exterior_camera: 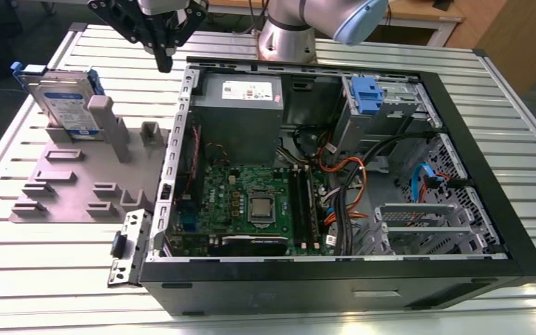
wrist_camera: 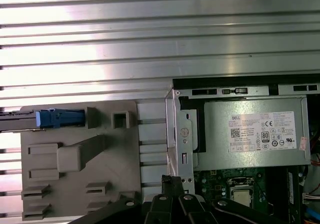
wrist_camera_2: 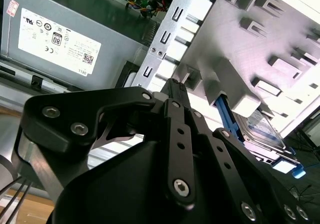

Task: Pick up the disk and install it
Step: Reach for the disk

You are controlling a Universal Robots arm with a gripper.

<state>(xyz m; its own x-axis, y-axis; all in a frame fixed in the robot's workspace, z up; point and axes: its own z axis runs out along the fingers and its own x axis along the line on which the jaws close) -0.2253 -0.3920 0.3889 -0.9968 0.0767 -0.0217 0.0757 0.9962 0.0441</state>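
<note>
Currently our gripper (exterior_camera: 164, 65) hangs closed and empty over the case (exterior_camera: 477, 160) wall; beside the case the disk (exterior_camera: 63, 105) stands upright in its holder (exterior_camera: 72, 185), presumably for easy grasping.

Black linked hand (exterior_camera: 164, 64), silver screws (wrist_camera_2: 181, 186), grey arm (exterior_camera: 287, 38), pale-blue joint cap (exterior_camera: 359, 21)

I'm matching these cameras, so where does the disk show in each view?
Exterior view: disk stands upright in the grey fixture, at the exterior view's left.
Second wrist view: disk among the fixture's posts.
First wrist view: disk edge-on at the fixture's edge.
Shared landmark: the fixture.
</note>
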